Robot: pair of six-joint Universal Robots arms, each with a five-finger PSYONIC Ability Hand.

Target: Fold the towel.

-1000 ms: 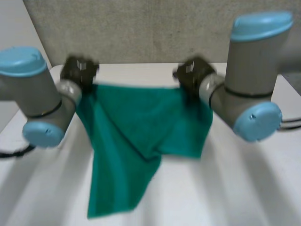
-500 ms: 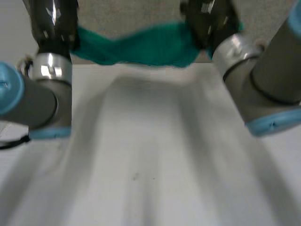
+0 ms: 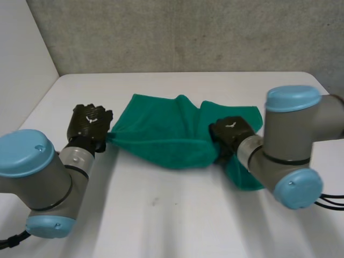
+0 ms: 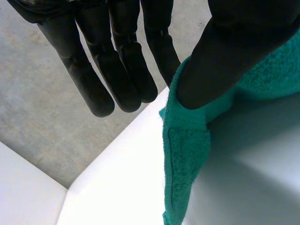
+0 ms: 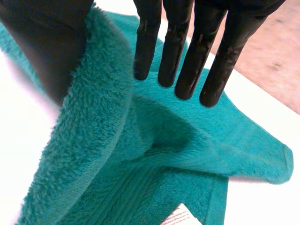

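Observation:
A green towel (image 3: 161,134) lies bunched on the white table (image 3: 172,215), stretched between my two hands. My left hand (image 3: 91,121) is at its left corner. In the left wrist view the thumb (image 4: 225,51) pins that towel corner (image 4: 187,150) against the side of the straight fingers (image 4: 122,65). My right hand (image 3: 231,133) rests on the towel's right part, where a loose flap (image 3: 244,172) trails toward me. In the right wrist view its fingers (image 5: 187,51) are straight and spread above the towel (image 5: 140,154), and a raised fold lies beside the thumb (image 5: 47,42). A white label (image 5: 176,218) shows at the towel's edge.
A grey wall (image 3: 188,32) stands behind the table's far edge and a white panel (image 3: 21,59) at the left. Bare table lies in front of the towel, between my two arms.
The towel, held up high between both hands half a second ago, has come down onto the table. My right hand's fingers have straightened off the cloth. The left keeps its corner.

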